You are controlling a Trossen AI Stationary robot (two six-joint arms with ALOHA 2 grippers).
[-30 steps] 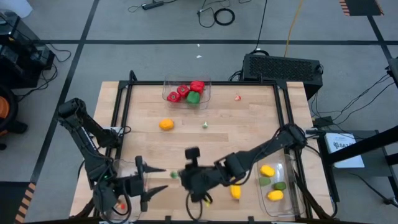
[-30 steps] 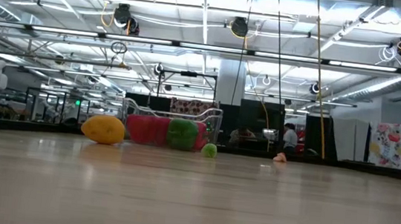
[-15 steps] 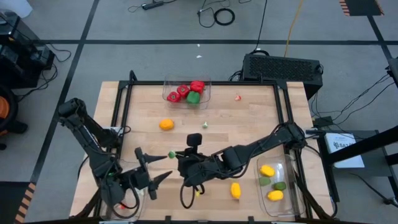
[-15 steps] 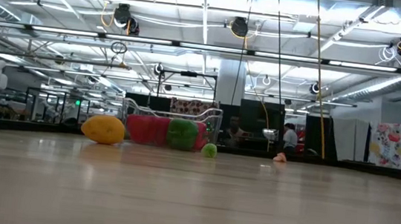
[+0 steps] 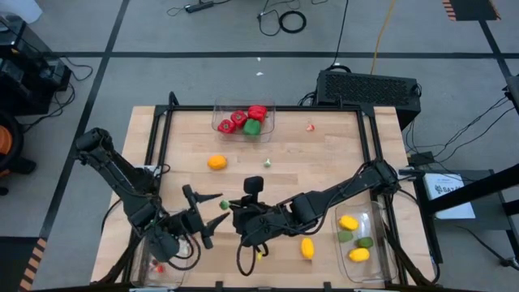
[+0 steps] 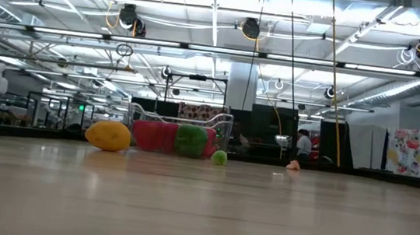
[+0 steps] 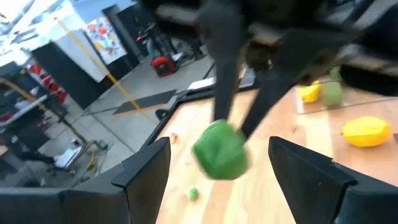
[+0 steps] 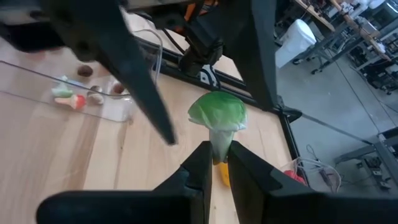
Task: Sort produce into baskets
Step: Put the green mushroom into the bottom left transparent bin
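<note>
A small green leafy toy piece with a pale stem is held by my right gripper above the table's near middle. It also shows in the left wrist view. My left gripper is open. Its fingers stand on either side of the piece without touching it. One clear basket at the far edge holds red and green peppers. One at the near right holds lemons and limes. One at the near left holds tiny bits. My right gripper pinches the piece's pale stem between its two fingers, only at their free ends. The fingers come slanting down from the table's right side. The leafy head sticks out beyond the fingertips, clear of the table.
An orange lies left of the middle and a lemon at the near right. A small green bit and a small red bit lie farther back. A black frame borders the table.
My right gripper has carried the green piece from near the front edge toward the far side and a little left. My left gripper, open throughout, has moved away from the near left basket toward the right and far side. Its fingers now flank the piece.
</note>
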